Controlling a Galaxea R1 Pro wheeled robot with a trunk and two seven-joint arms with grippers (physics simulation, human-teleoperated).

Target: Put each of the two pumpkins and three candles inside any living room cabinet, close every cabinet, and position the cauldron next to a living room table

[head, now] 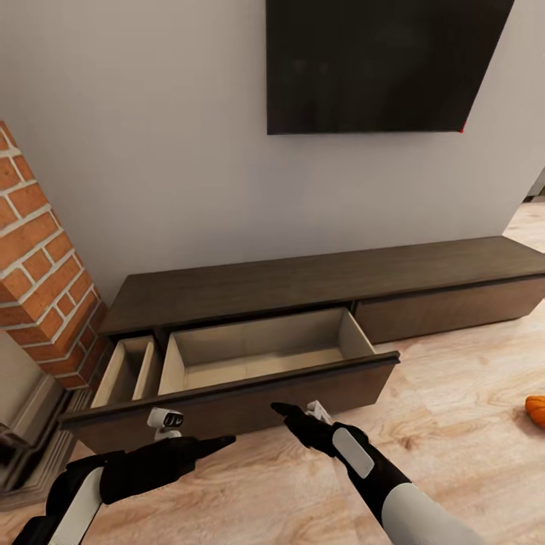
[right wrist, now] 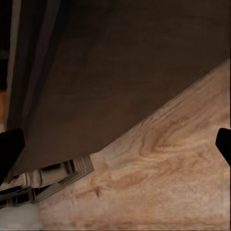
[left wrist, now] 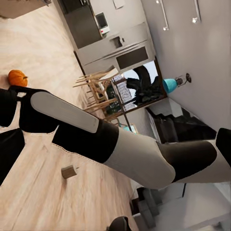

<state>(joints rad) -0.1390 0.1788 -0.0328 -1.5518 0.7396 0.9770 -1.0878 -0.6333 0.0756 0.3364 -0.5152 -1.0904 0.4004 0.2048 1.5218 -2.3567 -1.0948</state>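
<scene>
Nearest the head camera, the left gripper [head: 204,445] points across toward the right arm, level with the pulled-out drawer's front; whether its fingers are spread or pressed together I cannot tell. The right gripper [head: 291,412] sits just short of that same drawer front [head: 227,409], and in the right wrist view its 2 dark fingertips [right wrist: 224,142] stand far apart at opposite edges with nothing between them, so it is spread and empty, facing the dark wood panel where it meets the plank floor [right wrist: 159,178].

Just beyond both grippers the cabinet [head: 318,284] runs long-axis across the view, its wide drawer open with 2 pale compartments, both bare.

Off to the right gripper's outer side, well apart on the floor, 1 pumpkin [head: 536,411] lies at the frame edge; the left wrist view also shows it [left wrist: 17,77] past the right forearm, and a small beige block that may be a candle [left wrist: 69,171], too small to be sure.

The coming move probably turns on this: the pumpkin lies to the right, so the right arm is the nearer one
</scene>
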